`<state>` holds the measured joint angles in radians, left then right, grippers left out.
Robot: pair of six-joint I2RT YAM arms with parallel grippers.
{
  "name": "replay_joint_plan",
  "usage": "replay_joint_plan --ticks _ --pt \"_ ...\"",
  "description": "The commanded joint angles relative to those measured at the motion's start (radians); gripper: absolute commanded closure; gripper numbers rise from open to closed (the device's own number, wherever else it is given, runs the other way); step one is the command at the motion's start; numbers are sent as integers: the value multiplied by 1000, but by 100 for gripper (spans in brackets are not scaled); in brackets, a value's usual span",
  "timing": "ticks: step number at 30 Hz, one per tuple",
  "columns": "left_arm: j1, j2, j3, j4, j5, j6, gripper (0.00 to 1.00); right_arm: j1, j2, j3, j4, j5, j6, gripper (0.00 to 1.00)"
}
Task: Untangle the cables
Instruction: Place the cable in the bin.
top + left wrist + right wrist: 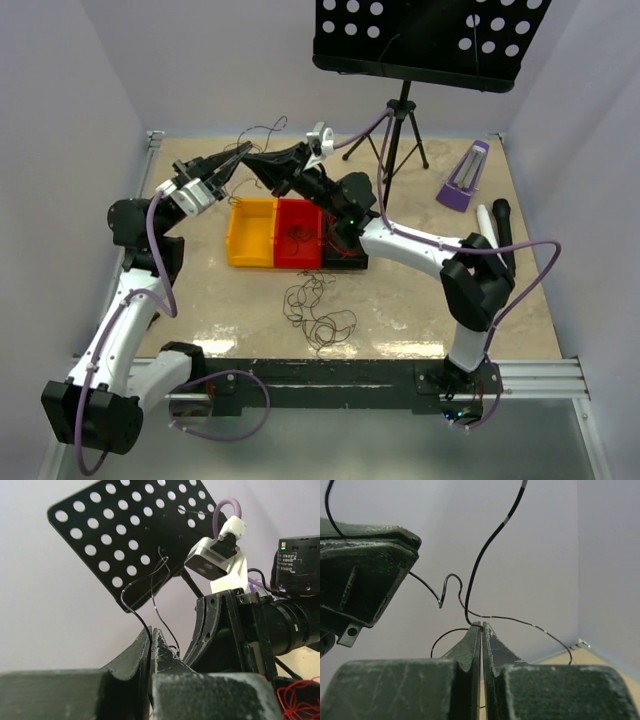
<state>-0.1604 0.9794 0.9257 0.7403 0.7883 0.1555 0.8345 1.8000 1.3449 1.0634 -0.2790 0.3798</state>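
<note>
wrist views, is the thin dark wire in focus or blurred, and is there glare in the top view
Left wrist: the dark wire reads sharp against the pale wall, while the left pincer is soft at the bottom edge. Right wrist: same, wire crisp in silhouette, right pincer blurred near the lens. Top external: bright glare patches on the table near its front edge.
</note>
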Motion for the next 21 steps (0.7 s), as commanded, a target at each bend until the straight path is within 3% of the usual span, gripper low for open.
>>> replay_joint_plan --ticks 1,21 --pt "-4 -4 -33 2 2 38 100 -8 27 -30 32 17 -9 100" --pt "-4 -11 -231 8 -26 18 100 -31 111 -132 110 21 34 100"
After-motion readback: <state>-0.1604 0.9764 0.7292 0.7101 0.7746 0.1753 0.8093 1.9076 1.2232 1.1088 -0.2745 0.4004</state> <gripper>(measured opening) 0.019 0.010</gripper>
